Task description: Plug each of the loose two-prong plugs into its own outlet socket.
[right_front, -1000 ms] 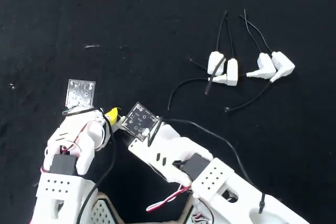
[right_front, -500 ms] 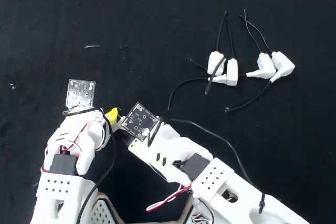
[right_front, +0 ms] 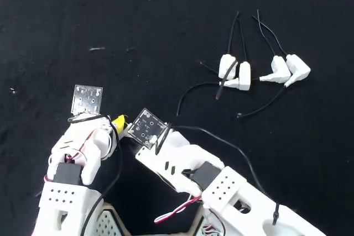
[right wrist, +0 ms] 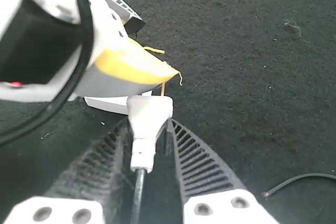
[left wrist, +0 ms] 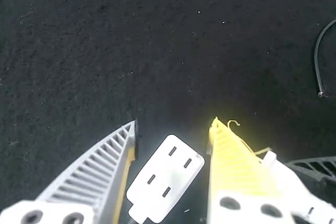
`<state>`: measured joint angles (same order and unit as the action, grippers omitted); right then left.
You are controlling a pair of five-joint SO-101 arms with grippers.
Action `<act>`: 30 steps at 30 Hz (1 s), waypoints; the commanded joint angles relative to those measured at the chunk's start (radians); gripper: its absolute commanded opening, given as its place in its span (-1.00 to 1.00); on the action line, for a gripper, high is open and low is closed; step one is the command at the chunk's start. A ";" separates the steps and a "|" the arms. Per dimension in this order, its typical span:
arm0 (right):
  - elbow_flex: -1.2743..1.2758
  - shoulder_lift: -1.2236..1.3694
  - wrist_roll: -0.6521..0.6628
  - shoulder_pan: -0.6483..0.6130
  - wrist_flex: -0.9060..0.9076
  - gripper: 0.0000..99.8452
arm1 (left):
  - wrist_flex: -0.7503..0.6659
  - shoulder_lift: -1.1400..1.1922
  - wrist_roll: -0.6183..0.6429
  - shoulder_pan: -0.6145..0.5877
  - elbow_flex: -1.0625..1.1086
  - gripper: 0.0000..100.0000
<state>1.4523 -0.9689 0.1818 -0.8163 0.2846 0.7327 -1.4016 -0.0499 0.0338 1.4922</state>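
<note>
My left gripper (left wrist: 173,124) is part open around a white outlet block (left wrist: 165,182) whose slots face the camera, held aslant between the grey and yellow fingers. My right gripper (right wrist: 148,125) is shut on a white two-prong plug (right wrist: 148,116) with a black cable trailing back. The plug's front end sits apart from the flat white outlet block (right wrist: 105,106), by the outer side of the left gripper's yellow finger (right wrist: 131,66). In the high view the two grippers meet near the yellow finger (right_front: 117,121) at the front left. Several loose white plugs lie at the back right, among them one (right_front: 227,66) and another (right_front: 298,69).
The black cloth table (right_front: 138,37) spreads out behind the grippers. Thin black cables (right_front: 193,89) curl from the loose plugs toward the middle. The held plug's cable (right_front: 238,150) runs along the right arm (right_front: 188,167).
The left arm has shifted a touch to the right and toward the front. The right arm and the loose plugs have not moved.
</note>
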 commanded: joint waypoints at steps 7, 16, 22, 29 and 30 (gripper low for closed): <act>-0.085 -0.113 -0.009 -0.006 -0.009 -0.98 | -0.006 0.000 -0.008 0.036 -0.005 -0.54; -0.039 -0.260 -0.009 0.038 0.091 -0.98 | -0.006 -0.006 -0.008 0.035 -0.008 -0.54; -0.019 -0.260 -0.009 0.038 0.091 -0.98 | -0.006 -0.009 -0.002 0.028 -0.018 -0.54; 0.024 -0.259 -0.005 0.040 0.074 -0.98 | -0.003 -0.009 0.000 0.025 -0.054 -0.54; 0.041 -0.259 -0.005 0.041 0.058 -0.98 | -0.002 -0.009 0.000 0.025 -0.059 -0.54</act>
<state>1.4814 -1.1991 0.1818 -0.7917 0.3782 0.7342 -1.4016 -0.0529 0.0445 1.4922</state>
